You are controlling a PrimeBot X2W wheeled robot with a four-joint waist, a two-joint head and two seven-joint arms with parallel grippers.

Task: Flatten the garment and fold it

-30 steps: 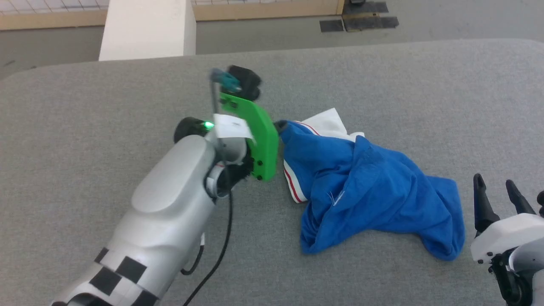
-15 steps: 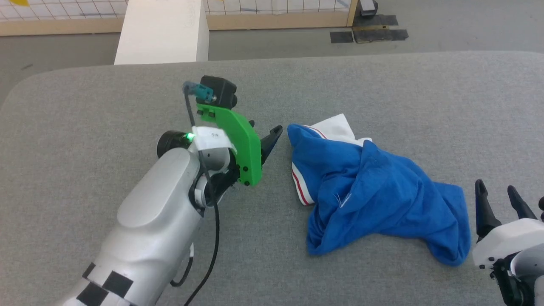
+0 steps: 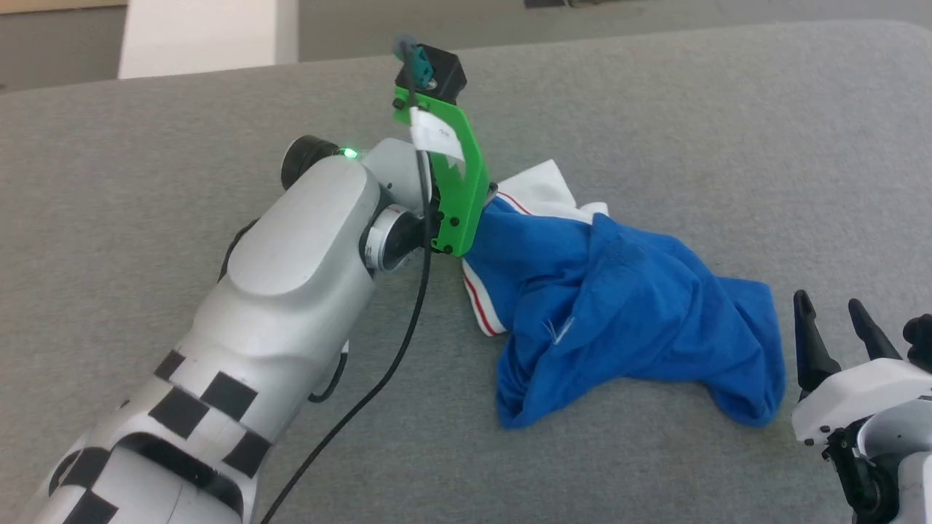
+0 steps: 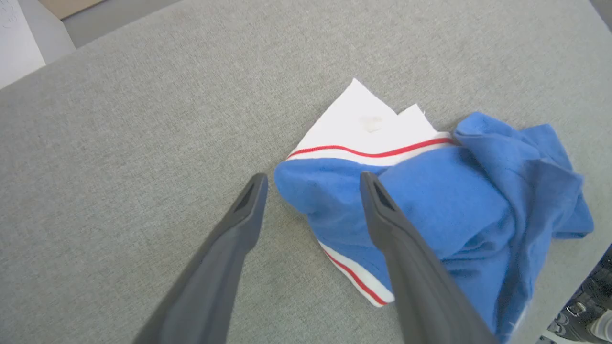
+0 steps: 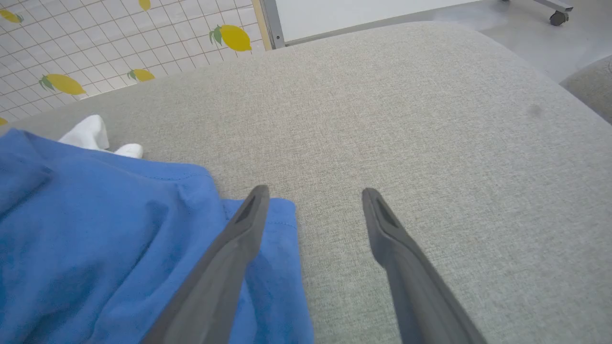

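Garment: crumpled bright blue jersey T-shirt [image 3: 619, 313], white red-striped trim, centre-right on grey fabric surface [image 3: 145, 145].
Left gripper [image 4: 313, 184]: spread wide at shirt's left corner, holding nothing.
Right gripper [image 3: 828, 302]: lower right, spread wide, empty.

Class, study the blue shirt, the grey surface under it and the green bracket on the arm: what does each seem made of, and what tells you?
Garment: soft matte knit, probably jersey; it crumples into limp folds.
Grey surface: woven, felt-like fabric covering, judging by its fine speckled weave and rounded edge.
Green bracket: rigid plastic, possibly printed; flat, uniform colour, slight sheen.
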